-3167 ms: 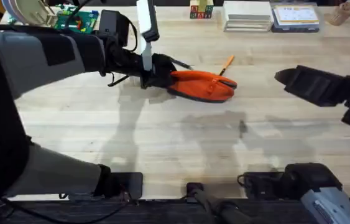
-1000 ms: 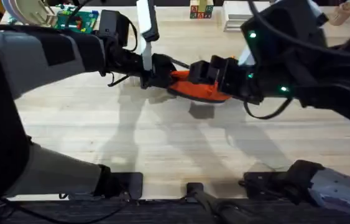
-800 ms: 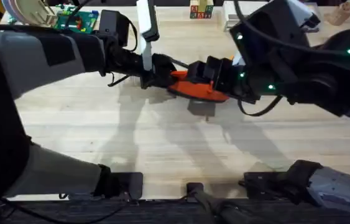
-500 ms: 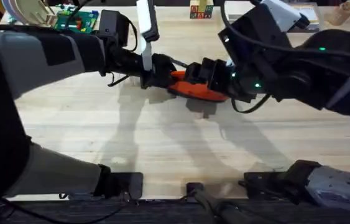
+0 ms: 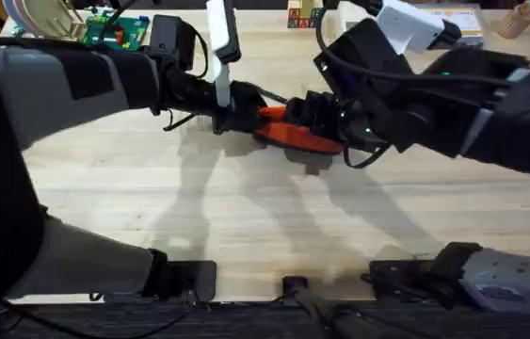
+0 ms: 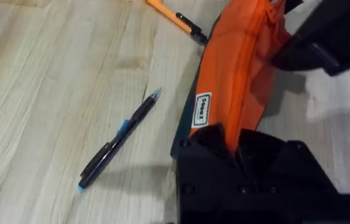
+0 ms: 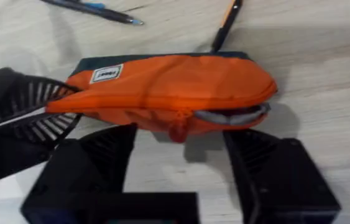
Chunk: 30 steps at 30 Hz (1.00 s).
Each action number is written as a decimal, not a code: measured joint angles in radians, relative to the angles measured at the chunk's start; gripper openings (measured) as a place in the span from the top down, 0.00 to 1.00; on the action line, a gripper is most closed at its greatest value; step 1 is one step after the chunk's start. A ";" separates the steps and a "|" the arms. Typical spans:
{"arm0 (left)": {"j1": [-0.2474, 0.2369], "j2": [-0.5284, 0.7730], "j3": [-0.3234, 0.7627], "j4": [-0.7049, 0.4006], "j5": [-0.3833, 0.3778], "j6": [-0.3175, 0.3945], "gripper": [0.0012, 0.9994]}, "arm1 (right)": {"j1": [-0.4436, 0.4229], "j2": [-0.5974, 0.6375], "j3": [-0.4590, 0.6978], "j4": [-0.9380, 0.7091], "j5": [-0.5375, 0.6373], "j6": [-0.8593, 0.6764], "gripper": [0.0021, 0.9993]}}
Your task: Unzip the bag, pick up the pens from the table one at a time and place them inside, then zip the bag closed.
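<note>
The orange bag (image 7: 168, 87) lies on the table (image 5: 246, 207) with a small gap showing at one end (image 7: 234, 115). My left gripper (image 6: 224, 140) is shut on the bag's (image 6: 243, 68) other end and pinches the fabric. My right gripper (image 7: 181, 168) is open, its fingers (image 7: 94, 162) astride the bag's side, with the orange zipper pull (image 7: 178, 132) between them. From overhead the right gripper (image 5: 310, 113) covers the middle of the bag (image 5: 288, 135), and the left gripper (image 5: 232, 111) is at its left end. The dark pen (image 6: 119, 140) and the orange pen (image 6: 175, 15) lie on the table behind the bag.
Along the table's far edge are a green board (image 5: 119, 30), toy blocks (image 5: 304, 14) and stacked books or boxes (image 5: 434, 21). Bare wood stretches across the near half of the table.
My right arm came in from the right, settled over the bag and turned more upright. The left gripper kept its hold on the bag's end.
</note>
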 joint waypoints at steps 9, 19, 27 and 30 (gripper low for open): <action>0.000 0.000 0.000 0.002 -0.001 0.000 0.96 | 0.000 0.032 0.000 -0.005 0.036 0.004 0.52; 0.000 0.000 0.000 0.003 -0.003 0.000 0.96 | 0.000 0.032 0.000 -0.005 0.049 0.007 0.78; 0.000 0.000 0.000 0.003 -0.004 0.000 0.96 | 0.000 0.032 0.000 -0.006 0.049 0.007 0.87; 0.000 0.000 0.000 0.003 -0.003 0.000 0.96 | 0.000 0.032 0.000 -0.008 0.049 0.007 0.90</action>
